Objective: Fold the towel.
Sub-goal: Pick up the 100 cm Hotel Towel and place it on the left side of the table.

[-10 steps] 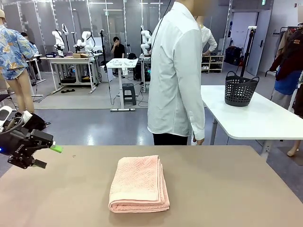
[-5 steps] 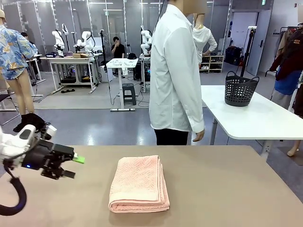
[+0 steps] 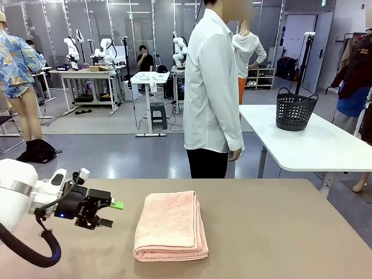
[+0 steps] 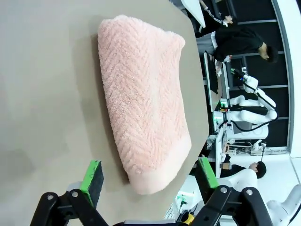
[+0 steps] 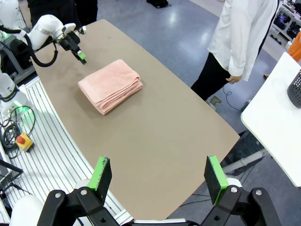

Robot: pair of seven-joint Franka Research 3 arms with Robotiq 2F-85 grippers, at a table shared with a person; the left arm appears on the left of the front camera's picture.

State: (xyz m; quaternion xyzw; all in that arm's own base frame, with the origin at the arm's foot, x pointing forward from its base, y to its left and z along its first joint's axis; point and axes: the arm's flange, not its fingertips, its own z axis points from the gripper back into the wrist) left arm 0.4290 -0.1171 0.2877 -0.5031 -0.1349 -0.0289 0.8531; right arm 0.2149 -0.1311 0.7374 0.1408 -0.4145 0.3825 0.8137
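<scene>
While towel (image 3: 171, 226) lies folded mid-table (image 3: 279, 232), left gripper (image 3: 110, 213) hovers just beside it at its 9 o'clock, jaws spread wide, empty, clear of cloth. Right gripper (image 5: 158, 175) high above table's near edge, jaws released, empty. Person (image 3: 212, 87) stands at table's 12 o'clock.

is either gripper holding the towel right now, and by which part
Nothing is held. The left gripper is open beside the folded towel; the right gripper is open high above the table.
</scene>
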